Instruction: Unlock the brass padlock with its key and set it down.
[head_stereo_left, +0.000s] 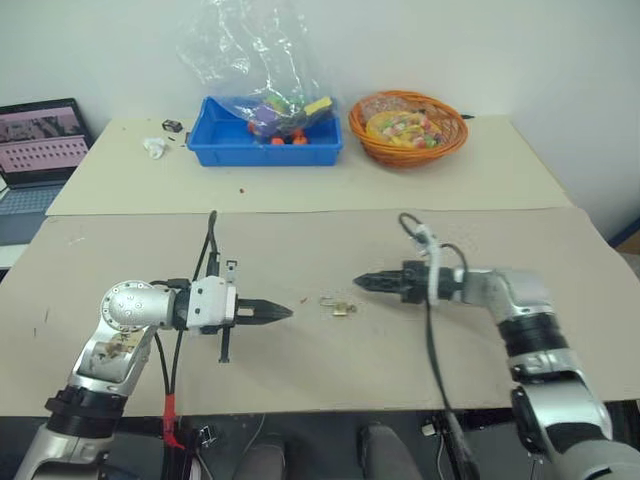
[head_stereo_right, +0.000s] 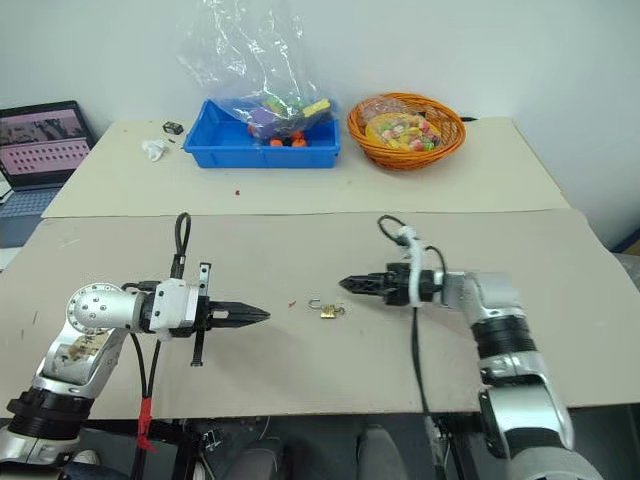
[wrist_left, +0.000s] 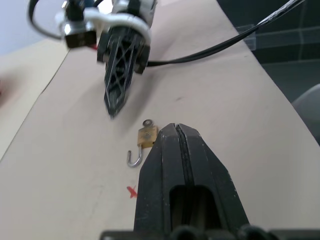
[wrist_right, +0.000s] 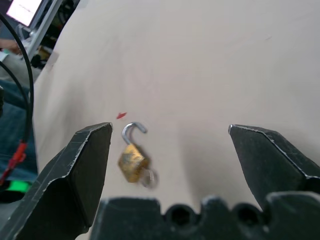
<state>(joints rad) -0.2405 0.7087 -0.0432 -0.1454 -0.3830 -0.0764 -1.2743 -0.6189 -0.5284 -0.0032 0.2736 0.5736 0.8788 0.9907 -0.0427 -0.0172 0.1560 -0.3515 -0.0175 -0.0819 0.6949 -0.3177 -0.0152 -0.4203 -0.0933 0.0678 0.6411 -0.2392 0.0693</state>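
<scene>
The beige table (head_stereo_left: 300, 380), a flat matte surface, carries everything. The right gripper (wrist_right: 170, 137), reaching in from the right side of the brass padlock (head_stereo_left: 341, 308), has its two black wedge-shaped fingers (wrist_right: 82, 165) spread wide and holds nothing; its wrist view shows the padlock lying between them on the table, nearer one finger but apart from both. The left gripper (head_stereo_left: 283, 312), on the padlock's left, has its fingers pressed tightly together with nothing between them, its tip near the lock without touching. The padlock, a small yellow-gold block, lies flat between the two grippers, its thin silvery shackle swung open into a hook. The wrist views reveal that open hook, which the head views leave too small to make out. A silvery bit, apparently the key (wrist_right: 149, 177), sticks out at the body's end opposite the shackle.
</scene>
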